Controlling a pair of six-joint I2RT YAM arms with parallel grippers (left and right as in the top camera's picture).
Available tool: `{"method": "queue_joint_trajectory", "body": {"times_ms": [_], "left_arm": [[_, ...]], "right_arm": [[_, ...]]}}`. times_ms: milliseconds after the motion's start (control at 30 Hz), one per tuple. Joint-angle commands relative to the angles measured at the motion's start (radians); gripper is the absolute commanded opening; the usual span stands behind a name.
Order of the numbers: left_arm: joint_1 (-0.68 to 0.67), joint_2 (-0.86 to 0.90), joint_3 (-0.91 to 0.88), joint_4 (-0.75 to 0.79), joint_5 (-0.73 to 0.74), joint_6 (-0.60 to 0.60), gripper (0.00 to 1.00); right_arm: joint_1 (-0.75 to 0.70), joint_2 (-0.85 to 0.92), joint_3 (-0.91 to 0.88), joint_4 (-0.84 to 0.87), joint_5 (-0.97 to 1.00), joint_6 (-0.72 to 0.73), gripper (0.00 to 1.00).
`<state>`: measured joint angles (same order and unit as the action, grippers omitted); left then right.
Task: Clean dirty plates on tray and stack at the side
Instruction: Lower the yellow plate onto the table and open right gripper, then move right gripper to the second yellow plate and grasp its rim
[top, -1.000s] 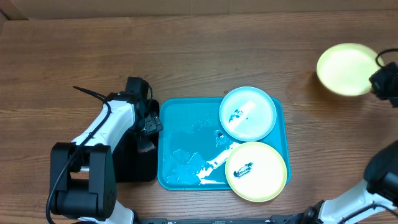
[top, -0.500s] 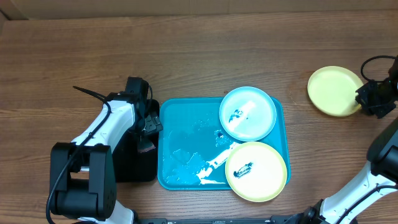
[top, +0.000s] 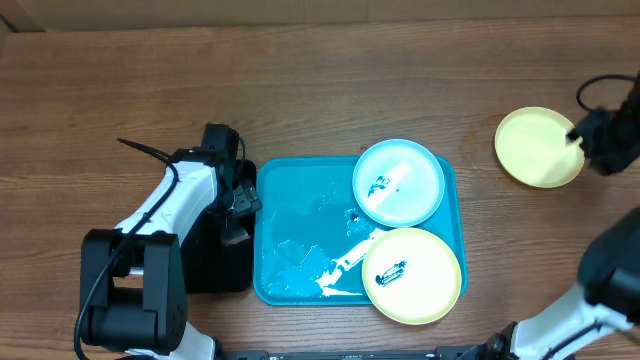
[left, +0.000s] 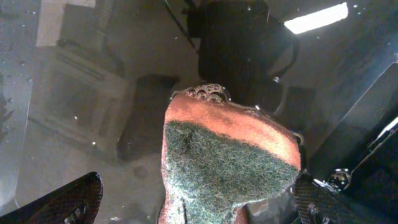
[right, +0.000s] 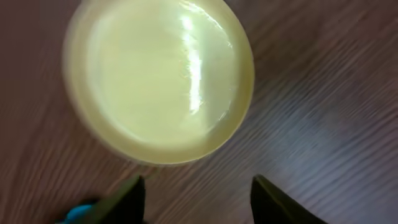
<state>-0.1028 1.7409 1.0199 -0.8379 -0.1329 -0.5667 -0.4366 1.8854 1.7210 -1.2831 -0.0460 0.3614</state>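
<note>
On the blue tray (top: 295, 255) lie two plates with dark smudges: a light blue plate (top: 398, 182) at the back right and a yellow-green plate (top: 411, 275) at the front right. Another pale yellow plate (top: 536, 147) (right: 158, 81) lies flat on the wood at the far right, free of any grip. My right gripper (top: 592, 138) (right: 199, 202) hovers at its right edge, open, with only wood between its fingers. My left gripper (top: 238, 205) (left: 196, 205) stands wide open over a green-and-orange sponge (left: 230, 158), the left finger (left: 68, 202) well apart from it.
A black tray (top: 215, 265) (left: 74, 124) lies left of the blue one, under the left gripper and the sponge. White foam streaks (top: 335, 265) mark the wet blue tray floor. Bare wooden table (top: 300, 90) stretches behind and between tray and pale plate.
The right gripper brought the pale yellow plate down and left onto the table, opened and let it go, then drew back slightly. The left arm has not moved.
</note>
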Motion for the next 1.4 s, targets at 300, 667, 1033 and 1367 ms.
{"method": "queue_joint_trajectory", "body": {"times_ms": [300, 667, 1033, 1367], "left_arm": [[-0.008, -0.015, 0.004, 0.001, 0.022, 0.013, 1.0], [-0.008, -0.015, 0.004, 0.014, 0.022, 0.013, 1.0], [-0.009, -0.015, 0.004, 0.013, 0.021, 0.013, 1.0], [-0.009, -0.015, 0.004, 0.017, 0.021, 0.014, 1.0]], "right_arm": [[0.329, -0.365, 0.053, -0.256, 0.001, 0.095, 1.0], [0.545, -0.391, 0.046, -0.32, -0.06, 0.077, 1.0], [0.568, -0.395, -0.35, -0.246, -0.013, 0.144, 1.0], [0.648, -0.427, -0.716, -0.115, -0.023, 0.298, 1.0]]}}
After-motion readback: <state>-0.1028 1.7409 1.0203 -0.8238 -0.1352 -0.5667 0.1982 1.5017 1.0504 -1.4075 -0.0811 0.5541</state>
